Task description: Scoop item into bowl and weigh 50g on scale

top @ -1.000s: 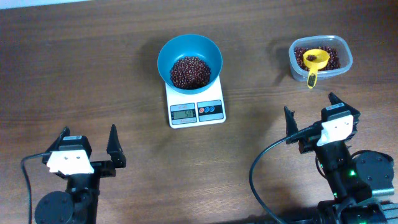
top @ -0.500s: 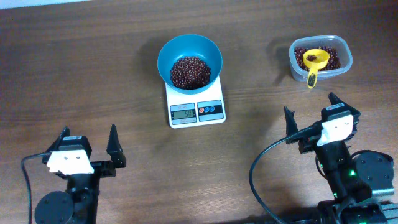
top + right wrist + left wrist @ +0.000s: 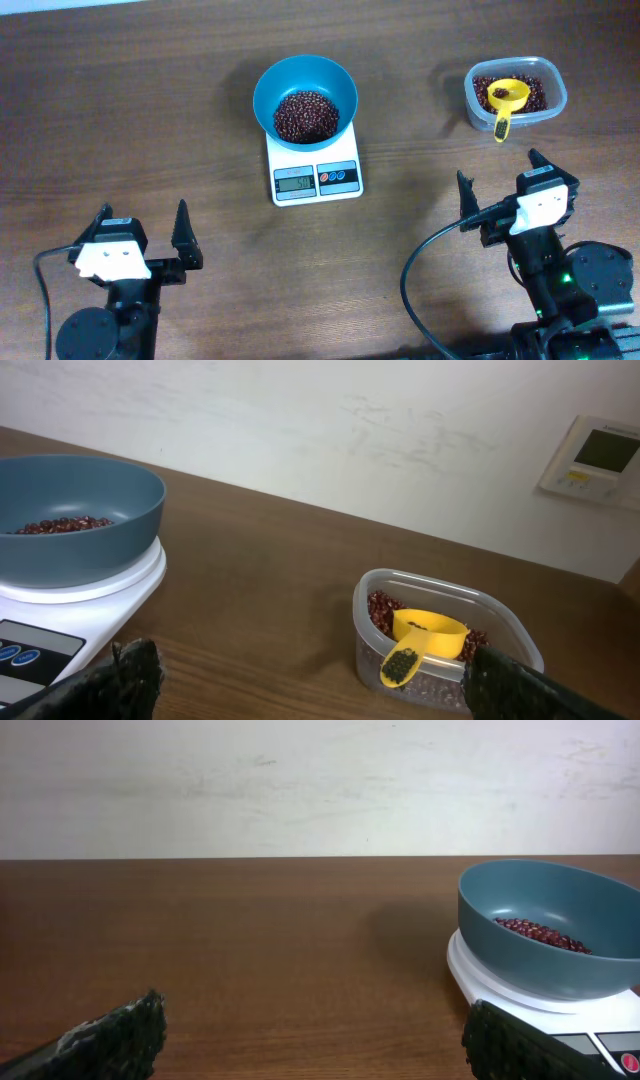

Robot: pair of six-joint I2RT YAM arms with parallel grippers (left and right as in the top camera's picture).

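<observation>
The teal-blue bowl point(image 3: 271, 88) stands on the white scale point(image 3: 316, 178) at the table's middle back and holds a heap of dark red-brown beans point(image 3: 306, 115). The bowl also shows in the left wrist view point(image 3: 545, 935) and the right wrist view point(image 3: 75, 520). My left gripper point(image 3: 143, 232) is open and empty near the front left. My right gripper point(image 3: 498, 182) is open and empty at the front right, short of the clear tub point(image 3: 552, 85).
The clear plastic tub holds more beans point(image 3: 378, 610) and a yellow scoop point(image 3: 505, 100) whose handle hangs over the tub's near rim point(image 3: 403, 661). A wall panel point(image 3: 598, 452) shows at the back right.
</observation>
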